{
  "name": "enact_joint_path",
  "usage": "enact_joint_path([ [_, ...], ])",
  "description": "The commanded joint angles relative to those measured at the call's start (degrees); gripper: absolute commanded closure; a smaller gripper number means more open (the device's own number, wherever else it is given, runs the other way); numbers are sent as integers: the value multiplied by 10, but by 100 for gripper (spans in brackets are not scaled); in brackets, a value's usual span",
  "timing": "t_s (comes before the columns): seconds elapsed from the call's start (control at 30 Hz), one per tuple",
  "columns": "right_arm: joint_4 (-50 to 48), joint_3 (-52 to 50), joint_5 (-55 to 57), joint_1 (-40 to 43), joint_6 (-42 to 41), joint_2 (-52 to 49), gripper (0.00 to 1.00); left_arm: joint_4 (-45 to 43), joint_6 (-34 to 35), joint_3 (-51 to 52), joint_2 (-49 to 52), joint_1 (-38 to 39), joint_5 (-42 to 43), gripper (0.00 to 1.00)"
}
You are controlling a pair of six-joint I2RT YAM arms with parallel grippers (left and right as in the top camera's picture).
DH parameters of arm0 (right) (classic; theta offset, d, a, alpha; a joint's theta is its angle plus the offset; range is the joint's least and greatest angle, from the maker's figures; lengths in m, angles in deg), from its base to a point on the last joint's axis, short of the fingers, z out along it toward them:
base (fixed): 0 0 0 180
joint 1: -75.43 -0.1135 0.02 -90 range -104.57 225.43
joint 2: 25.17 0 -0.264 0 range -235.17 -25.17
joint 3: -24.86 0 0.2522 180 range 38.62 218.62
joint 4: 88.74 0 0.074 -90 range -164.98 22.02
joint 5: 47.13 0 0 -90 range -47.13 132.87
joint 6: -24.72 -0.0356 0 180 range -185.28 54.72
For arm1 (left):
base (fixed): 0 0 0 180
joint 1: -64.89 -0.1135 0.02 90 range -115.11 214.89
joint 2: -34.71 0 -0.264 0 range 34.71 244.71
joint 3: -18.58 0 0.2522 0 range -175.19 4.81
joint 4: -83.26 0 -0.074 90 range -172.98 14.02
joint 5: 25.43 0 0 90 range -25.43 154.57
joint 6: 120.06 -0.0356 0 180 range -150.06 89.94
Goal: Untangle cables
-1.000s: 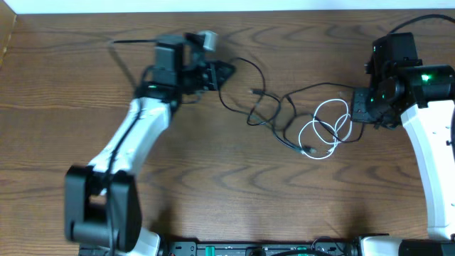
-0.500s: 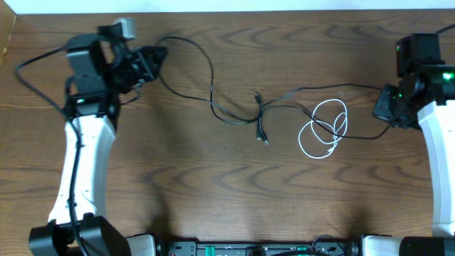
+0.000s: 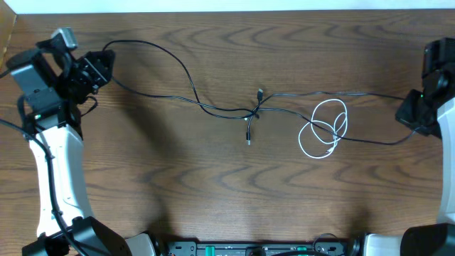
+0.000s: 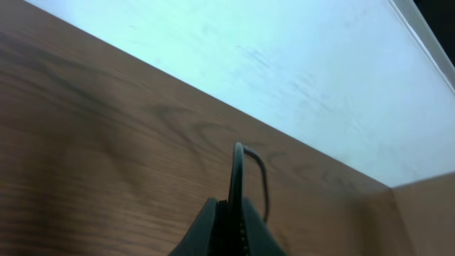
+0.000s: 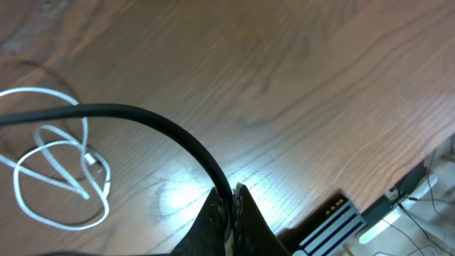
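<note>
Two thin black cables stretch across the table, one from my left gripper (image 3: 105,64) at far left and one from my right gripper (image 3: 411,114) at far right, with a small knot and dangling plug (image 3: 250,117) near the middle. Each gripper is shut on one: one rises between the left fingers (image 4: 231,208) in the left wrist view and the other curves out of the right fingers (image 5: 231,193) as a black cable (image 5: 163,128). The white cable (image 3: 325,129) lies coiled right of centre, crossed by a black cable; it also shows in the right wrist view (image 5: 64,174).
The wooden table (image 3: 213,185) ends at a white strip along the far edge (image 4: 284,64). A black-and-white part of the right arm sits at the table's near edge. The arm bases stand at the front corners.
Both arms have pulled apart, the left far to the left and the right further right. The black cables went from a loose tangle to a nearly straight line; the white coil stayed put.
</note>
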Motion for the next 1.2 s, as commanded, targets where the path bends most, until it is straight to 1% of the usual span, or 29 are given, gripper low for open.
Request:
enact_joint_path([
  [0.0, 1, -5, 31, 23, -12, 0, 99, -1, -16, -2, -11, -25, -1, 92],
  [0.23, 0, -7, 25, 70, -10, 0, 99, 12, -20, -2, -12, -69, 0, 92],
  [0.33, -3, -8, 13, 76, -9, 0, 99, 30, -26, -2, -11, -69, -1, 93],
  [0.53, -4, -8, 13, 75, 2, 0, 99, 32, -29, -2, -11, -69, 1, 92],
  [0.6, -5, -8, 11, 75, 2, 0, 99, 33, -29, -2, -11, -69, 24, 92],
  [0.7, -19, -8, -29, 75, 26, 0, 99, 33, -29, -2, -11, -68, 59, 92],
  [0.97, -57, -8, -123, 69, 71, 0, 99, 46, -29, -2, -11, -41, 105, 93],
  [1.17, -102, -8, -175, 33, 103, 0, 99, 76, -29, -2, -11, 22, 104, 92],
])
